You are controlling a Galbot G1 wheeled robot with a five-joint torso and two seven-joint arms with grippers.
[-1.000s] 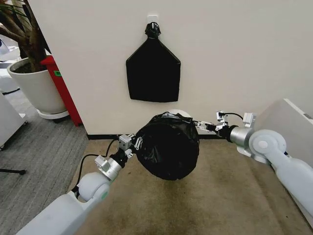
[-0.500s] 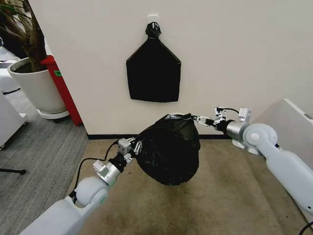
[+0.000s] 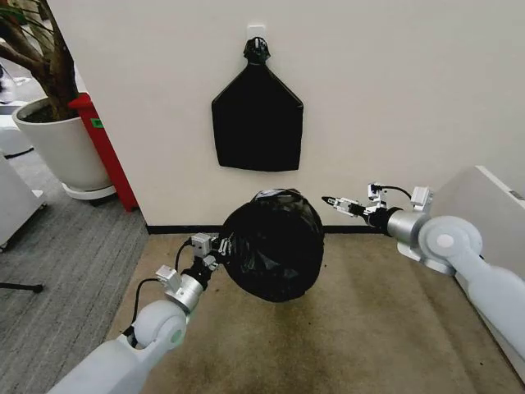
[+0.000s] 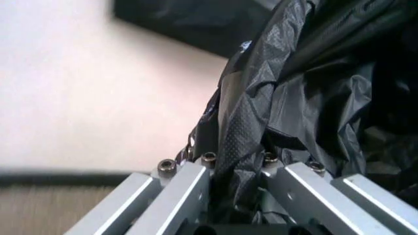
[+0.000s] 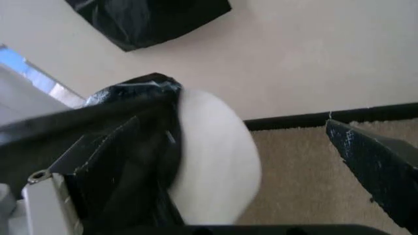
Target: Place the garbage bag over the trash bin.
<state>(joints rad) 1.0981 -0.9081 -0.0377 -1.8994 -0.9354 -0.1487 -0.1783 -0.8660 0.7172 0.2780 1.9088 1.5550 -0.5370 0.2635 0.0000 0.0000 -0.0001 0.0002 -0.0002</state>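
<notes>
Against the wall, left gripper (image 3: 220, 245) pinches garbage bag (image 3: 275, 245).

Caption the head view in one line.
The left gripper pinches the garbage bag; the right gripper hangs open beside it.

No legible text, no brand marks, no numbers on anything in view

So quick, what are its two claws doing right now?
Left tool: closed on the garbage bag.
Right tool: open, holding nothing, just beside the bag.
</notes>
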